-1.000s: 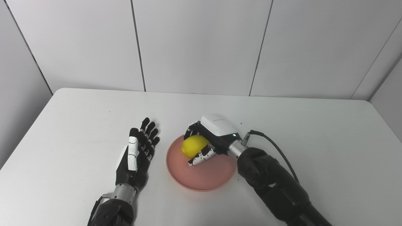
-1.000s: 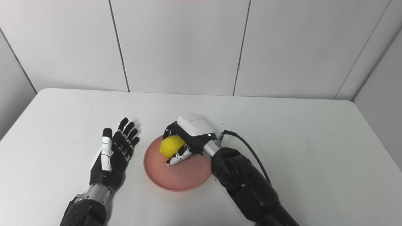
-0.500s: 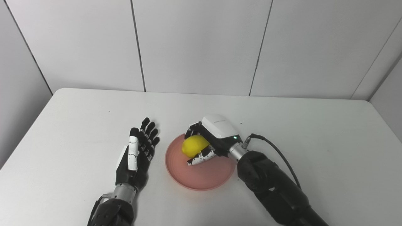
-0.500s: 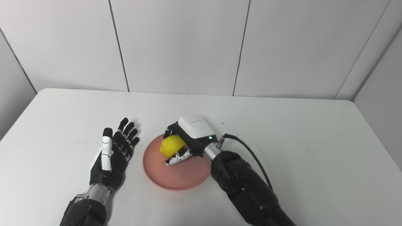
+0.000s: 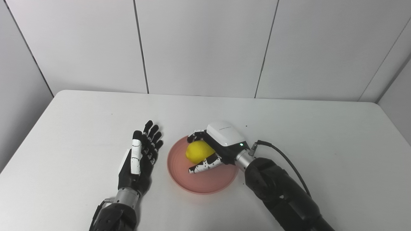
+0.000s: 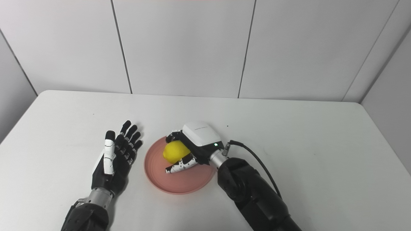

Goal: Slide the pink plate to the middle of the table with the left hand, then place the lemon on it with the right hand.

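The pink plate [image 5: 205,181] lies near the middle of the white table. On its far left part rests the yellow lemon [image 5: 199,151]. My right hand [image 5: 215,146] sits low over the plate, its fingers [image 5: 194,135] spread behind the lemon and its thumb stretched out in front, loosely around the fruit rather than clamped on it. My left hand [image 5: 139,160] lies open on the table just left of the plate, fingers pointing away, apart from the rim and holding nothing.
The white table [image 5: 321,134] is backed by grey wall panels. A black cable [image 5: 282,152] loops from my right wrist over the tabletop. The table's left edge [image 5: 29,128] runs diagonally.
My right hand has sunk a little and its fingers and thumb have spread away from the lemon, which now rests on the plate. The plate has shifted slightly left. My left hand is unmoved.
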### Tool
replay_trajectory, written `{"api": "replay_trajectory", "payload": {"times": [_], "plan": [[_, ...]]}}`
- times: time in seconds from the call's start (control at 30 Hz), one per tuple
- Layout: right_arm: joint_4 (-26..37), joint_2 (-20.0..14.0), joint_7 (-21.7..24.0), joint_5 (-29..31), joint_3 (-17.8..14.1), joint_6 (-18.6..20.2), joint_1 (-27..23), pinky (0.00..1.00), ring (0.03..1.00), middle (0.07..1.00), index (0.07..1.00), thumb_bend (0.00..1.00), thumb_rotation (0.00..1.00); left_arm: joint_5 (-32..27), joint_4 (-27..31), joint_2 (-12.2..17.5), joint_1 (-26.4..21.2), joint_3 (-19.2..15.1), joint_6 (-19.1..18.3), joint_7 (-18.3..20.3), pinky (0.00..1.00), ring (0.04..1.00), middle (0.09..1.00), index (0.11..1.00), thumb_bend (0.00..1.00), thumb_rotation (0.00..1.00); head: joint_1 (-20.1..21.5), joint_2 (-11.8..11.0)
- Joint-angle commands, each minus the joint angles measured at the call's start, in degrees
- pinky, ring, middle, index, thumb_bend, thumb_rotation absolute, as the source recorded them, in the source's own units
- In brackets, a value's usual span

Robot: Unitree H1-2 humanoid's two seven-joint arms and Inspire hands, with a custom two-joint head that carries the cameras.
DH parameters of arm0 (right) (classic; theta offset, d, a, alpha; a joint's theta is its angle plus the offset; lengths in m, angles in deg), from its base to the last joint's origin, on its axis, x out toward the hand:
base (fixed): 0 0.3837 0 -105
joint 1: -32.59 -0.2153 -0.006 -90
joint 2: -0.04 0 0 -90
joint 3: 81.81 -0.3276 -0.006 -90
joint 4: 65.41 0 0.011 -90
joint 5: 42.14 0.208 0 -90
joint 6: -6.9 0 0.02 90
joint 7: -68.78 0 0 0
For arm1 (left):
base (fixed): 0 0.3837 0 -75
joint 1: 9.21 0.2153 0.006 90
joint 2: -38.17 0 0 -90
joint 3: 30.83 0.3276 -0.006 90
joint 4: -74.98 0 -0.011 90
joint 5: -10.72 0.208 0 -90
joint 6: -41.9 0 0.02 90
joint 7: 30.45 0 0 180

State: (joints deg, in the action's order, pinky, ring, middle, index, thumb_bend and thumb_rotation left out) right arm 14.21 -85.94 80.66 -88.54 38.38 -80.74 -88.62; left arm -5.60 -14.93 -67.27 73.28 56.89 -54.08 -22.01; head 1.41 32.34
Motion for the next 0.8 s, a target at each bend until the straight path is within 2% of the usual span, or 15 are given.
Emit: {"api": "replay_trajectory", "payload": {"times": [0.0,0.1,0.2,0.37,0.43,0.47,0.5,0.77], "plan": [[1.8,0.3,1.2,0.1,-0.8,2.0,-0.5,0.43,0.527,0.616,0.702,0.98,0.53,0.0,0.5,0.3,-0.1,0.0,-0.3,0.1,1.00,1.000,1.000,1.000,0.74,0.98,-0.1,0.1],[2.3,0.5,1.7,0.2,-1.4,2.1,-0.2,0.41,0.506,0.591,0.726,1.00,0.55,0.1,0.4,0.3,-0.1,0.0,-0.2,0.1,1.00,1.000,1.000,1.000,0.74,0.98,-0.1,0.0],[2.9,0.5,1.9,0.3,-1.8,1.9,0.0,0.45,0.546,0.641,0.749,1.00,0.57,0.1,0.3,0.2,-0.1,0.0,-0.3,0.0,1.00,1.000,1.000,1.000,0.75,0.98,0.0,0.0],[4.5,0.6,2.6,1.1,-2.7,1.8,0.3,0.45,0.543,0.636,0.767,1.00,0.60,0.3,0.7,0.2,-0.1,0.1,-0.5,-0.2,1.00,1.000,1.000,1.000,0.74,0.99,-0.1,-0.1],[5.2,0.6,2.9,1.3,-3.0,1.8,0.5,0.46,0.563,0.663,0.774,1.00,0.61,0.3,0.5,0.2,-0.1,0.1,-0.3,-0.1,1.00,1.000,1.000,1.000,0.74,0.99,-0.1,-0.3],[5.7,0.7,2.9,1.5,-3.3,1.8,0.6,0.48,0.581,0.685,0.777,1.00,0.62,0.3,0.5,0.2,-0.1,0.1,-0.2,-0.1,1.00,0.998,1.000,1.000,0.74,0.99,-0.1,-0.3],[6.1,0.7,2.9,1.7,-3.5,1.6,0.6,0.53,0.634,0.730,0.777,1.00,0.62,0.3,0.4,0.2,-0.1,0.1,-0.3,-0.1,1.00,0.997,1.000,1.000,0.74,0.99,-0.1,-0.3],[8.8,1.2,1.9,4.2,-5.6,0.2,1.2,0.62,0.697,0.772,0.786,1.00,0.59,0.5,0.2,0.3,-0.2,0.2,-0.1,-0.1,1.00,0.996,1.000,1.000,0.74,1.00,-0.2,-0.4]]}}
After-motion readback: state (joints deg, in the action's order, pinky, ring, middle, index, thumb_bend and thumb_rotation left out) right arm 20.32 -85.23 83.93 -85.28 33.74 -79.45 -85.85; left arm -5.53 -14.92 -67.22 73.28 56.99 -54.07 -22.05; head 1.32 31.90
